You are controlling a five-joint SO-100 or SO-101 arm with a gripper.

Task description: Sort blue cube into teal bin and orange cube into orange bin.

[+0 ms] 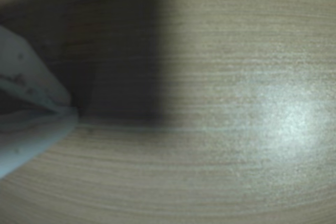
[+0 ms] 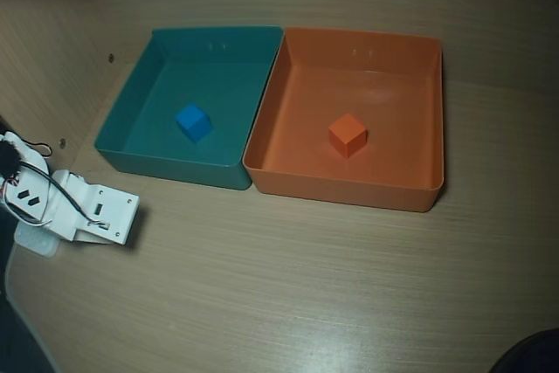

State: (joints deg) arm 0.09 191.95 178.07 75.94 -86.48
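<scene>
In the overhead view the blue cube lies on the floor of the teal bin. The orange cube lies inside the orange bin, which stands touching the teal bin's right side. The white arm is folded low at the left edge of the table, in front of the teal bin and apart from it. In the wrist view my gripper comes in from the left. Its two pale fingers meet at the tip with nothing between them, just above bare wood. Neither cube nor bin shows in the wrist view.
The wooden table stretches in front of both bins. A dark shadow falls on the wood behind the gripper. A dark object cuts the bottom right corner of the overhead view.
</scene>
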